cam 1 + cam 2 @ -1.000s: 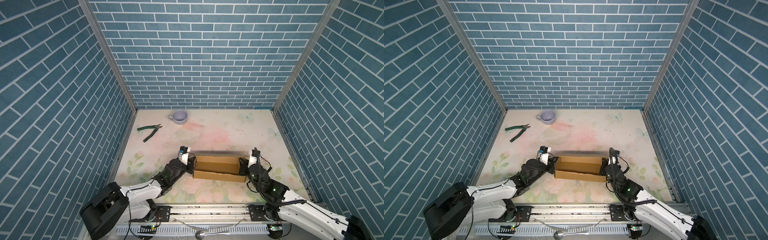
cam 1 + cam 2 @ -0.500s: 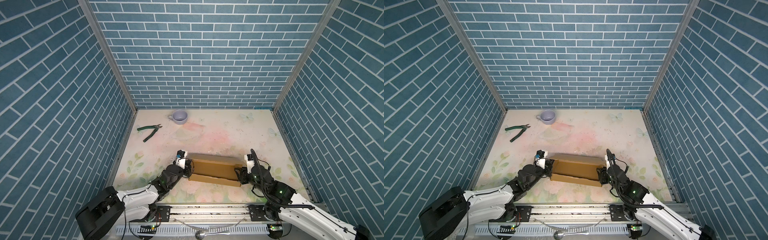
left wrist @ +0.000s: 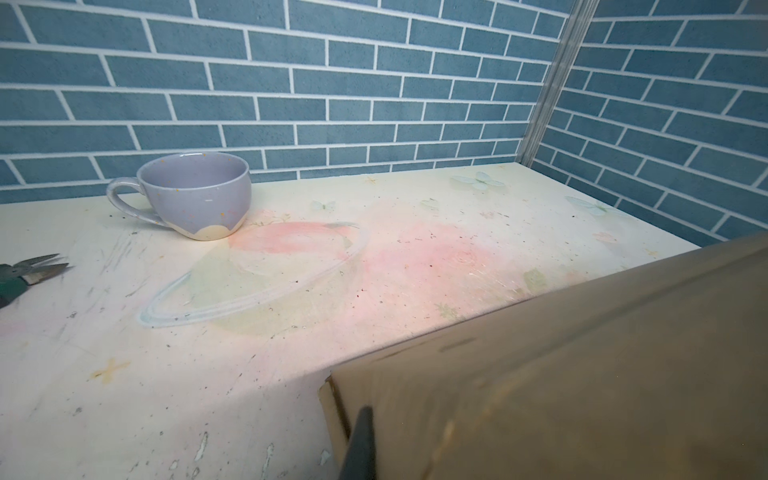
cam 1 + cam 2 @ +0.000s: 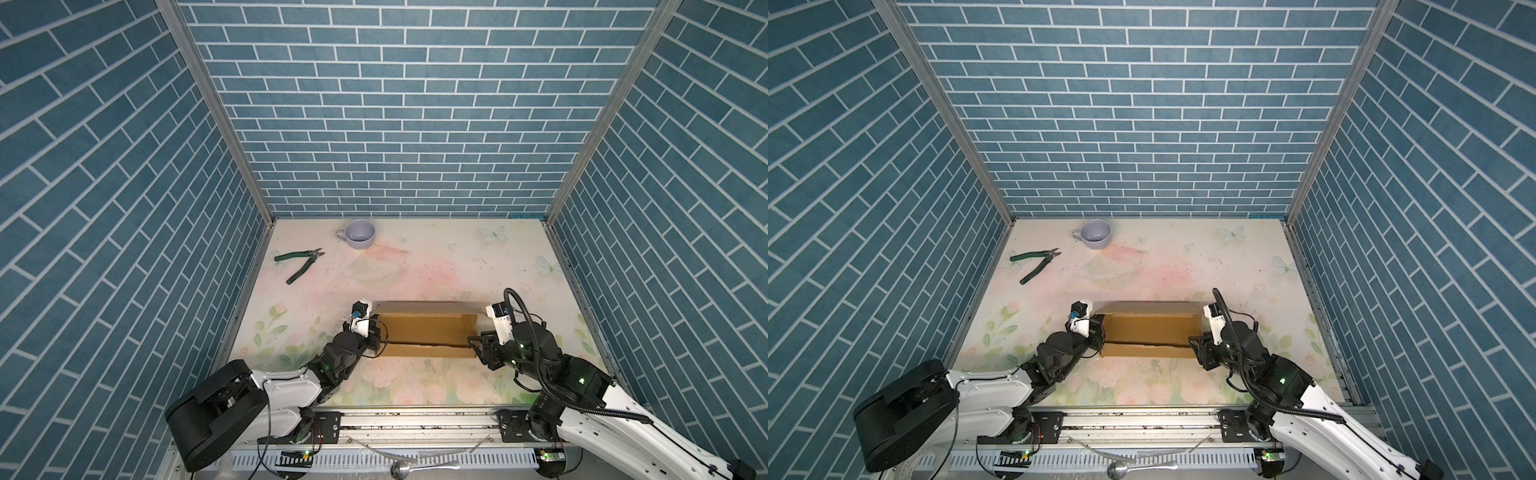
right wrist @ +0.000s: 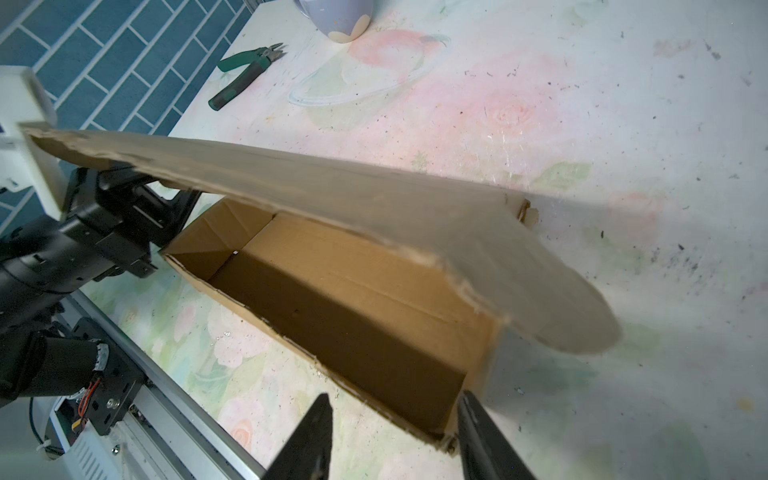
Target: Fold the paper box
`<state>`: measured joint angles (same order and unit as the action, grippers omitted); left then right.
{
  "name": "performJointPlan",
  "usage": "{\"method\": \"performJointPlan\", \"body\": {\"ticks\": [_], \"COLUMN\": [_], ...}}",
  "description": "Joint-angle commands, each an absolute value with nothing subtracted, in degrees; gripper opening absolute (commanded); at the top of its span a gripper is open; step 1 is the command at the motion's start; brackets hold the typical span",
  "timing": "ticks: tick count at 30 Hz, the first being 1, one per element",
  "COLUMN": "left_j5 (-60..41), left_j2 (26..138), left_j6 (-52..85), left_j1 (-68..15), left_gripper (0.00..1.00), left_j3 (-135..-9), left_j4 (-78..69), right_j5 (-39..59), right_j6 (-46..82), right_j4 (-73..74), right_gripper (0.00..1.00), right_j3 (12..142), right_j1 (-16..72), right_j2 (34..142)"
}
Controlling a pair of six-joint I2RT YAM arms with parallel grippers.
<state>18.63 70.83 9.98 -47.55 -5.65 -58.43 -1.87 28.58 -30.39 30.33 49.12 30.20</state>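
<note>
Near the worktop's (image 4: 436, 270) front edge sits the paper box (image 4: 424, 332), its lid tilted over the open tray. Left jaws are closed tight at its left end. Right jaws stand parted astride its near right corner, gripping nothing. A lilac cup (image 4: 360, 233) and green cutters (image 4: 300, 264) lie far behind.

On my counter (image 4: 436, 266) I count one paper box (image 4: 424, 332), the only piece of cardboard here. There is one lilac cup (image 4: 360, 233) and one pair of green-handled cutters (image 4: 300, 262). One metal spoon (image 4: 401, 471) lies off the counter's front edge, below the rail. Of my own I count two: one left gripper (image 4: 376, 338) and one right gripper (image 5: 395, 399).
</note>
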Motion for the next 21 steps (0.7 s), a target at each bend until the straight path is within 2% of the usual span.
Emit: {"method": "performJointPlan", "body": {"ticks": [1,9,15,21], "left_j5": [21.34,20.57,19.44,18.34], "left_j2": [75.70,85.68,90.83,93.50], "left_j6": [5.84,0.66,-3.15,-3.64], "left_j1": [-47.64,-47.64,-47.64,-47.64], "left_gripper": [0.03,0.04,0.06,0.06], "left_j3": [-5.32,-7.44,-7.14,-7.49], "left_j4": [-61.38,-70.32,-78.51,-80.51], "right_j5": [-2.84,-1.99,2.70,3.36], "right_j6": [23.39,19.60,22.84,25.52], "right_j4": [-34.90,-35.39,-29.86,-24.28], "right_gripper": [0.50,0.50,0.42,0.36], "right_j3": [35.89,45.06,49.08,55.34], "right_j1": [49.28,46.47,40.35,39.90], "right_j2": [29.68,38.84,49.70,57.06]}}
